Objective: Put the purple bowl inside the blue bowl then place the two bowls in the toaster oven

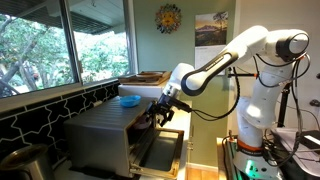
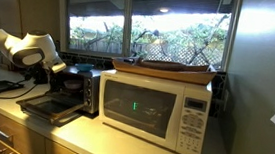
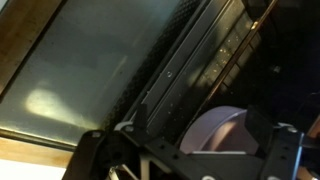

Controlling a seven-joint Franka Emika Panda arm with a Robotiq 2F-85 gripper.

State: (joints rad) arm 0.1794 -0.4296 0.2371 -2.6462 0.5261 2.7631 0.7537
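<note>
A white robot arm (image 1: 235, 55) reaches into the open toaster oven (image 1: 105, 135), its end effector (image 1: 160, 113) at the mouth of the cavity above the lowered glass door (image 1: 160, 152). In the wrist view the end effector (image 3: 192, 142) has its fingers (image 3: 97, 152) spread wide apart and clamped on nothing. Between them lies the purple bowl (image 3: 218, 130), pale lilac in this light, just past the door's hinge edge. Whether it rests on a rack cannot be told. The blue bowl (image 1: 129, 101) sits apart from it on the oven's flat roof, beside the arm's wrist. In an exterior view a white microwave (image 2: 160, 111) stands just beside the oven on the pale tabletop (image 2: 97, 136), with a wooden tray (image 2: 173, 68) on top of it. The microwave crowds one flank of the oven and the dropped door juts out in front. Windows (image 1: 50, 45) looking onto green foliage run behind the appliances.
</note>
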